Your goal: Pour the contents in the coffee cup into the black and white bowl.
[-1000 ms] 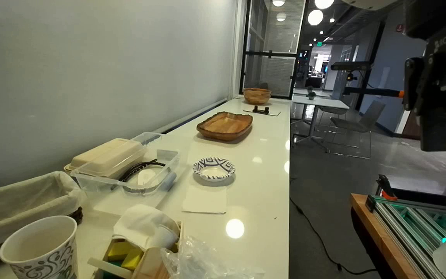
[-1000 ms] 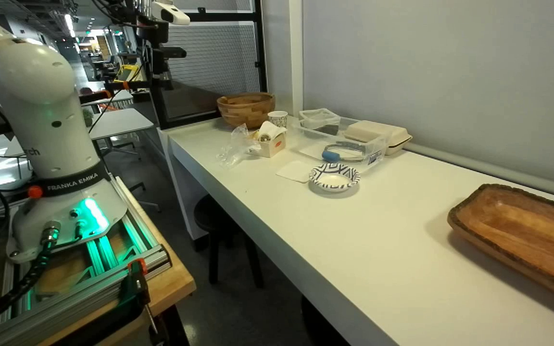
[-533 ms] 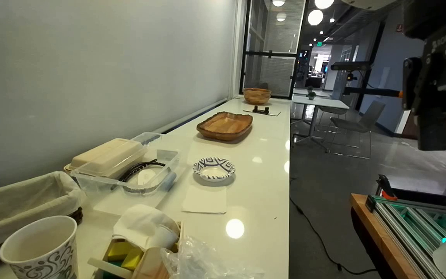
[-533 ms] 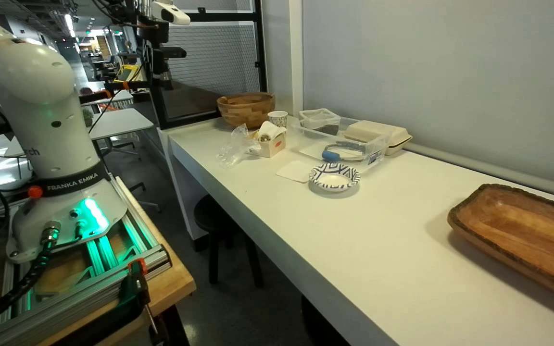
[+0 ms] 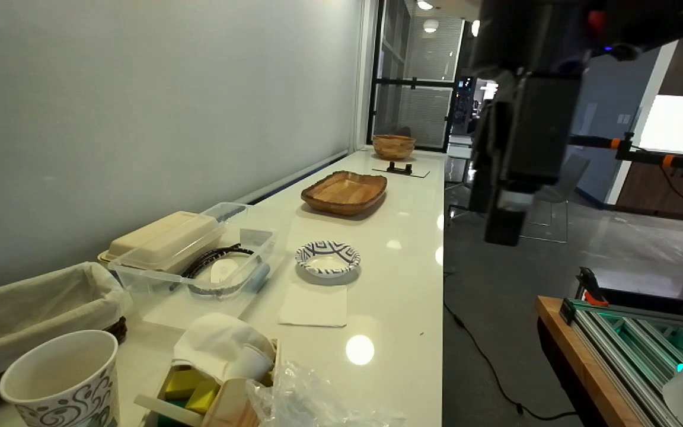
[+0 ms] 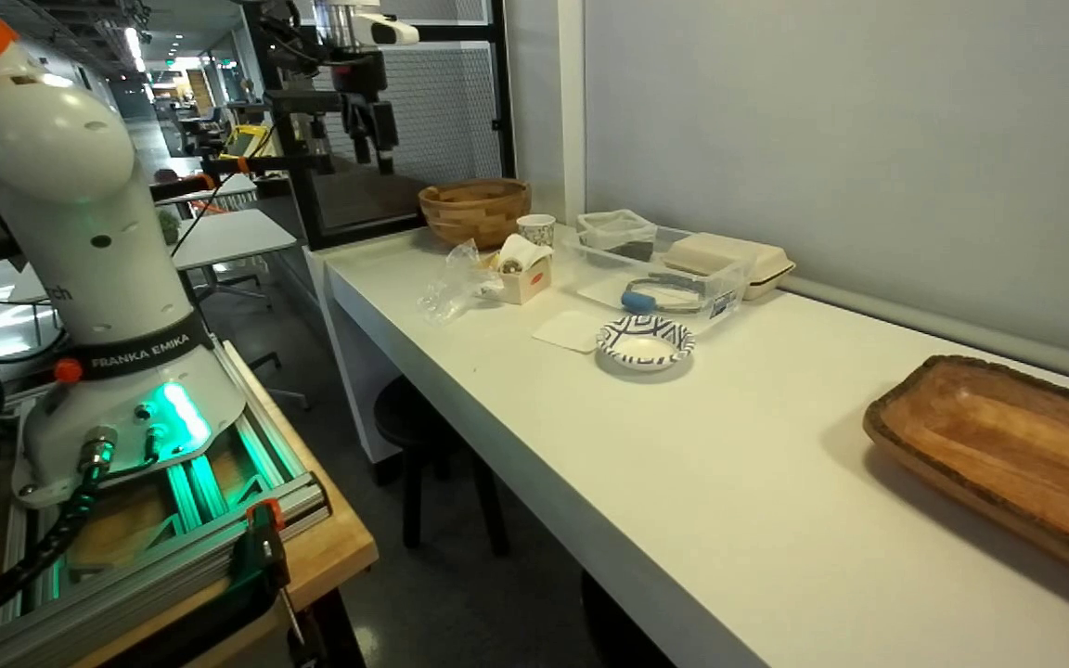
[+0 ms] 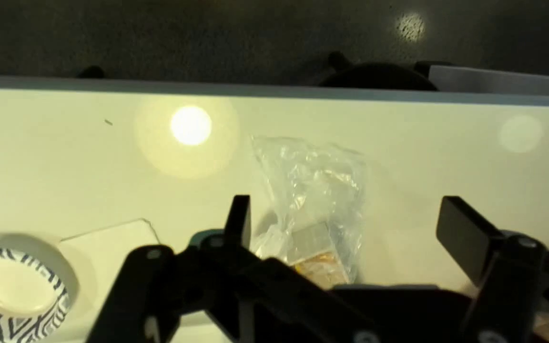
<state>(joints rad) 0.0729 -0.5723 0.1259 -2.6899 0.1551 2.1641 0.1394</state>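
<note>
A pale wall (image 6: 850, 139) is backing a long, glossy white counter (image 6: 683, 482), and the big white Franka arm (image 6: 61, 204) is standing at the left. At the near right a long, brown wooden tray (image 6: 1017, 436) is lying well apart from the rest. Farther off, a clear, rectangular plastic bin (image 6: 727, 299) is sitting toward the wall, a cloth-lined basket (image 6: 604, 237) just beyond it. The black two-fingered gripper (image 7: 349, 226) is hanging high, its fingers standing wide apart and holding nothing; in the wrist view a crumpled, clear plastic bag (image 7: 312, 186) is lying below the gap, and a small, pale cardboard box (image 6: 525, 286) is standing beside that bag. The shallow round bowl with the black-and-white patterned rim (image 6: 646, 349) is resting upright mid-counter, on the near side of the bin. The white, printed paper cup (image 6: 536, 234) is standing upright at the far end, just behind the box and left of the basket; I'm not seeing what is inside.

I'm judging the step in hand to be approaching the cup. The fingers should be crossing bag and box with height to spare, then coming down around the cup, below its rolled rim, minding the basket. Paper could be buckling under pressure, so they should be closing gently. Later, tipping should be starting only once the lip is hanging over the bowl, and slowly.
</note>
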